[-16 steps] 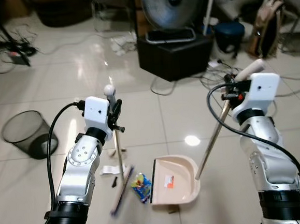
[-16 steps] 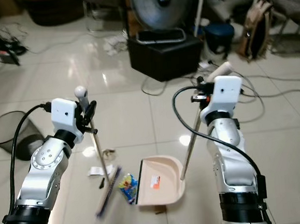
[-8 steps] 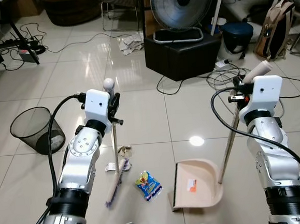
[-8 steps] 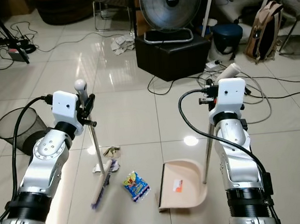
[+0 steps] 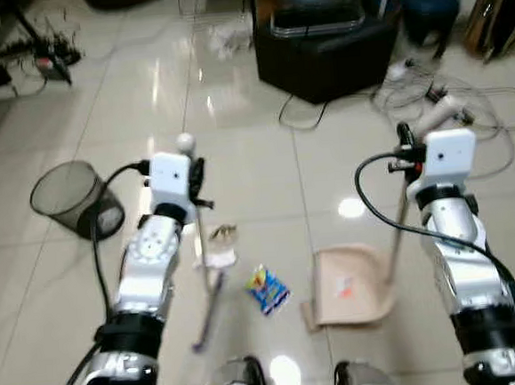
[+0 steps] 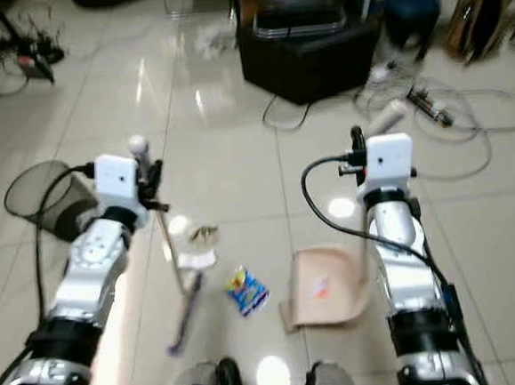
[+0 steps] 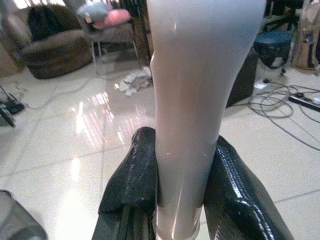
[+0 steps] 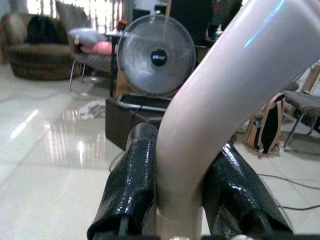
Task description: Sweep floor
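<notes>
Glossy tiled floor [image 5: 233, 114], smooth plastic dustpan [image 5: 354, 283], wire-mesh bin [image 5: 66, 194].

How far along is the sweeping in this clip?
Early stage. Done: both tools are gripped, the left tool shut on the broom handle, the right tool shut on the dustpan handle. In hand: the dustpan sits on the floor. Left: the colourful wrapper and paper scraps lie on the tiles outside the pan, and nothing has gone to the mesh bin.
</notes>
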Tool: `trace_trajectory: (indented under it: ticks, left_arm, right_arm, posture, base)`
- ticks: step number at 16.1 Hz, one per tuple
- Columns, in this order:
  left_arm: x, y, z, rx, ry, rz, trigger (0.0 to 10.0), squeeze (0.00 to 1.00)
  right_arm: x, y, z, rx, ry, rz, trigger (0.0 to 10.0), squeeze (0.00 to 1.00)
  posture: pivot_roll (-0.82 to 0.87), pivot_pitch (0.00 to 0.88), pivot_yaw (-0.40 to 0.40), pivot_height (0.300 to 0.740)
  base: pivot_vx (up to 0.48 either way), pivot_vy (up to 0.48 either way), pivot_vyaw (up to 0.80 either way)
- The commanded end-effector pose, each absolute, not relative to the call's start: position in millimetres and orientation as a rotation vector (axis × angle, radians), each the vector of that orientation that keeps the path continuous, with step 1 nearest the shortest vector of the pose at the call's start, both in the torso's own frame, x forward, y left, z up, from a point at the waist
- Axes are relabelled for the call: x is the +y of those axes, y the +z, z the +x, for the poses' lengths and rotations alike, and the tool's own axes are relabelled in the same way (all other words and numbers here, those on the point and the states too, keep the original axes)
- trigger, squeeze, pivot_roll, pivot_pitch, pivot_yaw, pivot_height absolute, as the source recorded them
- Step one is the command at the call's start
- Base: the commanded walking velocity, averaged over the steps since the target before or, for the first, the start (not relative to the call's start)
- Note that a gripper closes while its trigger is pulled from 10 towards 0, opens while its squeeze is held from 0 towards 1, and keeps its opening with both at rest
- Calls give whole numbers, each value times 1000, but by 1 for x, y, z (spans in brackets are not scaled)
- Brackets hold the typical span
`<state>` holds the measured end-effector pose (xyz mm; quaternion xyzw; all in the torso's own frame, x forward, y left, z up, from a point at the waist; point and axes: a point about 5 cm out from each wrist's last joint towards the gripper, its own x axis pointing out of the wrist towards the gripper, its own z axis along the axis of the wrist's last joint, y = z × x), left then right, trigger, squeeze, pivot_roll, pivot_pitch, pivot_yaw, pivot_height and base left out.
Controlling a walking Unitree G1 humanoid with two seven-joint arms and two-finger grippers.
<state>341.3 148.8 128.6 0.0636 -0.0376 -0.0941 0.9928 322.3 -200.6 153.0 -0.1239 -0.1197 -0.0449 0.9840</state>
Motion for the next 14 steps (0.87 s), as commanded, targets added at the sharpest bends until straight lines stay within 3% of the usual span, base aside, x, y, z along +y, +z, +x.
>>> trace_trajectory:
  ticks: [1, 6, 14]
  left_arm:
    - [151, 132, 343, -100, -178, 122, 10000, 0]
    - [140, 126, 342, -118, -183, 92, 10000, 0]
    - [123, 120, 348, -120, -126, -24, 10000, 0]
  right_arm:
    - [-199, 159, 324, -281, -71, -298, 10000, 0]
    - [-183, 146, 319, -316, 37, -432, 10000, 0]
    - [-152, 127, 308, -355, 14, -331, 10000, 0]
  posture:
    - [67, 300, 121, 740]
    - [69, 342, 106, 740]
    - [73, 347, 127, 740]
  base:
    - [0, 0, 0]
    - [0, 0, 0]
    - [0, 0, 0]
